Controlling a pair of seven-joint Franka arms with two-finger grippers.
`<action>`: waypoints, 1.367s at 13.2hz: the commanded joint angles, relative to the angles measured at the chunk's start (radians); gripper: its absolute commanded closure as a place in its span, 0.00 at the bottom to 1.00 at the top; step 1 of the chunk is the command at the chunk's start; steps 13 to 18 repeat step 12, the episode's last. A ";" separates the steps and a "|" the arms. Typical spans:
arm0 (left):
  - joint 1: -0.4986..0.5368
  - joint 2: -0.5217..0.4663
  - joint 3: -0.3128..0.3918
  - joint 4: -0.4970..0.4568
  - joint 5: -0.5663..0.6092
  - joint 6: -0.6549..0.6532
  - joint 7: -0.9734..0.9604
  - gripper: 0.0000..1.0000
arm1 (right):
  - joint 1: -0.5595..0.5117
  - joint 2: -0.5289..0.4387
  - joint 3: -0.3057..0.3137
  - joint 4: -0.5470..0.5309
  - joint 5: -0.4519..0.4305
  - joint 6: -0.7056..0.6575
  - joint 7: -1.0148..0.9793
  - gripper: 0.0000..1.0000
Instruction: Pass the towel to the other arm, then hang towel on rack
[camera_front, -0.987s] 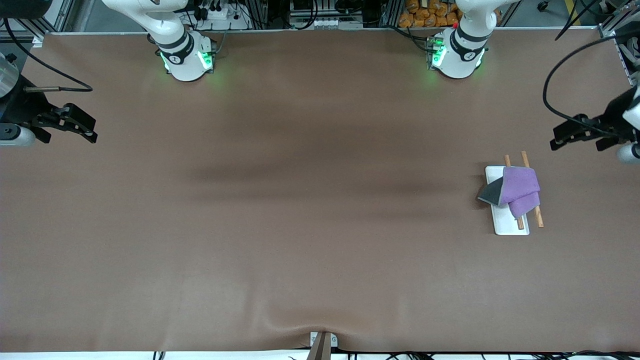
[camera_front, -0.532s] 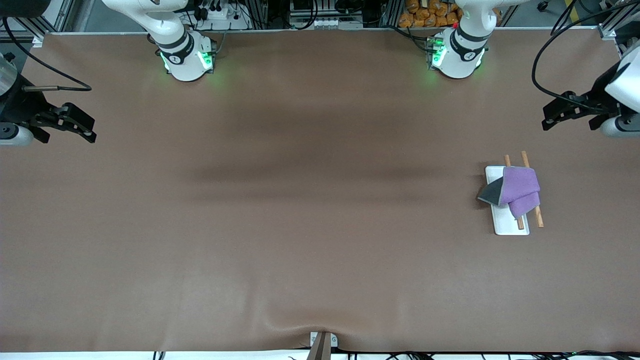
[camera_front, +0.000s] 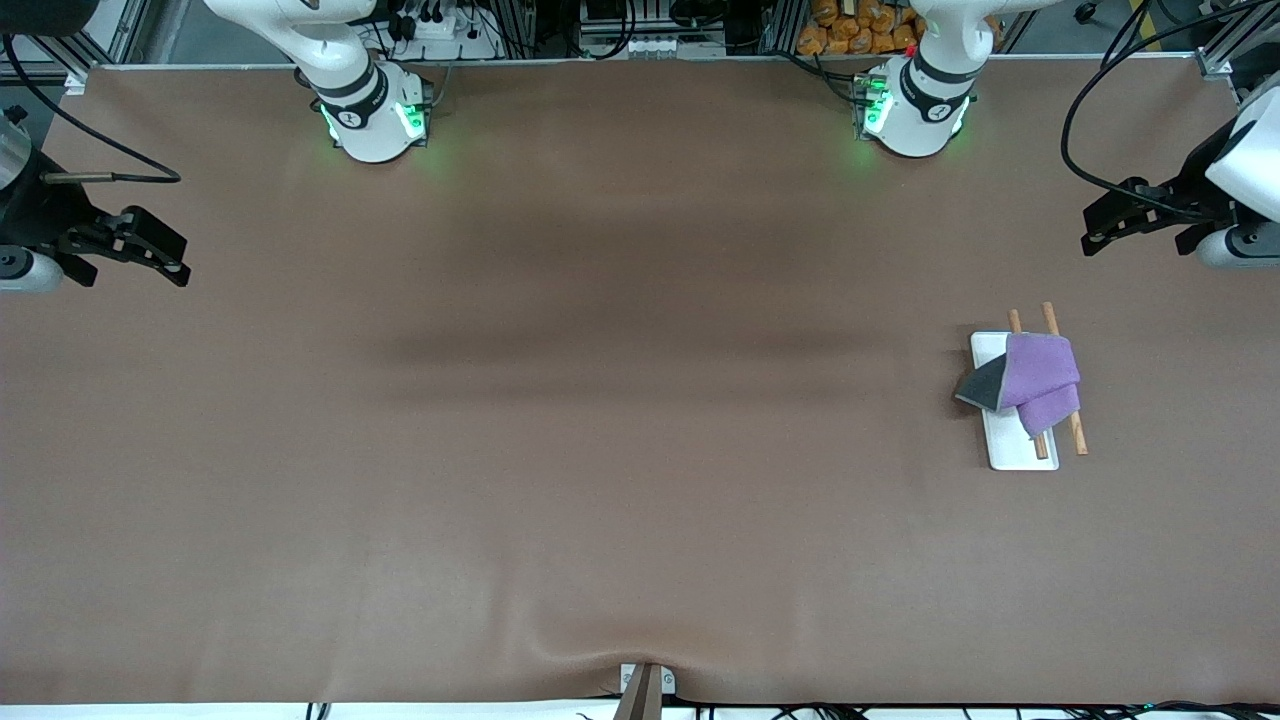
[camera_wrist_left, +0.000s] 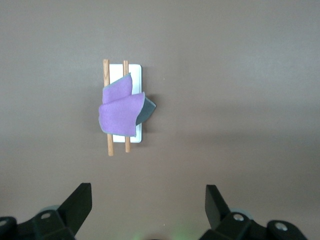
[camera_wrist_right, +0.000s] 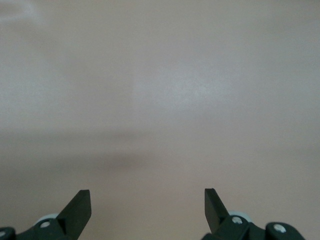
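The purple towel (camera_front: 1040, 378) with its grey reverse corner showing hangs draped over the two wooden rods of the rack (camera_front: 1020, 452), which stands on its white base toward the left arm's end of the table. In the left wrist view the towel (camera_wrist_left: 119, 111) lies over the rack (camera_wrist_left: 136, 71). My left gripper (camera_front: 1095, 232) is open and empty, up in the air at the left arm's end of the table, apart from the rack; it also shows in the left wrist view (camera_wrist_left: 148, 201). My right gripper (camera_front: 170, 262) is open and empty at the right arm's end, waiting; it also shows in the right wrist view (camera_wrist_right: 147, 202).
The brown table mat (camera_front: 600, 450) stretches between the two arms. A small metal bracket (camera_front: 645, 685) sits at the table edge nearest the front camera. Black cables hang by each gripper at the table ends.
My left gripper has lifted and drawn away from the rack toward the robots' side of the table. The towel, the rack and the right arm have hardly moved.
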 joint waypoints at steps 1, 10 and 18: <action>-0.009 -0.006 0.009 0.019 0.022 -0.055 -0.016 0.00 | -0.028 0.010 0.015 0.020 0.017 -0.004 -0.013 0.00; -0.014 -0.007 0.029 0.027 0.027 -0.072 -0.091 0.00 | -0.028 0.010 0.015 0.020 0.016 -0.004 -0.011 0.00; -0.014 -0.009 0.029 0.027 0.028 -0.072 -0.091 0.00 | -0.027 0.010 0.015 0.026 0.016 -0.004 -0.010 0.00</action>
